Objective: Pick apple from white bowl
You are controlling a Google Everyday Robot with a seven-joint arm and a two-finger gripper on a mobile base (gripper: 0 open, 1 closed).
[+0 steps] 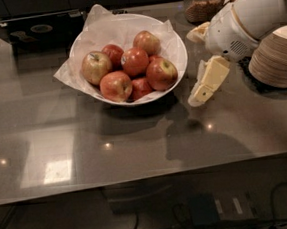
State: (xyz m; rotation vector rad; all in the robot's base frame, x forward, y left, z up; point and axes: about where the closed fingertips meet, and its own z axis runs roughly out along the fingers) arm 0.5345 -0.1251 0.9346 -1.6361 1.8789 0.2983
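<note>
The white bowl [177, 39], lined with crinkled white paper, stands on the grey table at the centre back and holds several apples. The apple [161, 74], red with a small yellow-green patch at its stem dimple, lies at the bowl's right front. A paler yellow-green apple [95, 67] lies at the left, and a red-orange one [135, 61] in the middle. My gripper [198, 97], pale yellow on a white arm, hangs just right of the bowl's rim, pointing down and left, low over the table. It holds nothing and does not touch the bowl.
A stack of beige paper plates [276, 57] stands at the right edge, behind the arm. A glass jar [201, 3] stands at the back right. A dark tray [36, 30] lies at the back left. The table's front edge [139, 183] runs across, with cables below.
</note>
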